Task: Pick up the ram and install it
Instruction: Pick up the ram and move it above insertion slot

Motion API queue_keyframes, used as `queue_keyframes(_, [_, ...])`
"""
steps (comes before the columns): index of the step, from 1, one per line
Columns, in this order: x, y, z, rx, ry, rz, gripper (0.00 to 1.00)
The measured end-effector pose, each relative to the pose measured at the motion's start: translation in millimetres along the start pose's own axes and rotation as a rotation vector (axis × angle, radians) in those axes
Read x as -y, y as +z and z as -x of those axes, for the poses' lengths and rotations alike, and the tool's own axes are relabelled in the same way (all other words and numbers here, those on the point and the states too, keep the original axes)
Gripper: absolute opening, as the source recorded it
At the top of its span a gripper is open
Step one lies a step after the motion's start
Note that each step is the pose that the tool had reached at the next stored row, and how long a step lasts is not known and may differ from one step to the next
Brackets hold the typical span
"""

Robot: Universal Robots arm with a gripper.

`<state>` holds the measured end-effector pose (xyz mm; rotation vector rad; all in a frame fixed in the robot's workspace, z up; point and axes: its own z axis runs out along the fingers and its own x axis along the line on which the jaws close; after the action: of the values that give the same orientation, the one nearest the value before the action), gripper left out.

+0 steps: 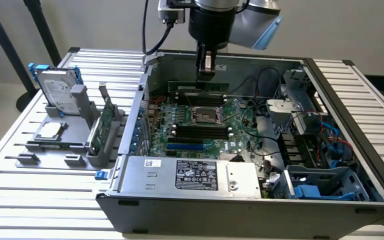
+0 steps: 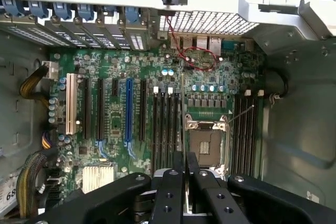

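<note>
Colours across the opened grey computer case [image 1: 245, 220] and its table

The ram [image 1: 199, 86] is seen as dark green and the gripper [image 1: 206, 75] as black. The motherboard [image 2: 115, 124] is coloured green and lined with black slots [image 2: 165, 124], one blue slot [image 2: 128, 108] and one white slot [image 2: 70, 103]. A red wire [image 2: 195, 56] and yellow cables [image 2: 30, 85] are noted. The hard drive [image 1: 57, 92] is silver in a blue frame [image 1: 33, 69], the power supply [image 1: 242, 175] silver with a black label [image 1: 197, 176], and the table [image 1: 45, 200] is striped by pale slats.

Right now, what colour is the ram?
The ram is dark green; exterior view shows it best.
</note>
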<state>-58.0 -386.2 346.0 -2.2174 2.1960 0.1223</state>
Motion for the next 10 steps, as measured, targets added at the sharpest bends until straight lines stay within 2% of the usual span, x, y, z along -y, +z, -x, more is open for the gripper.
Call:
queue_keyframes(6, [8.8, 4.2, 1.3, -0.0226, 0.017, -0.0008, 0.13])
queue_keyframes(10, [10.0, 7.4, 1.1, -0.0272, 0.055, -0.0029, 0.13])
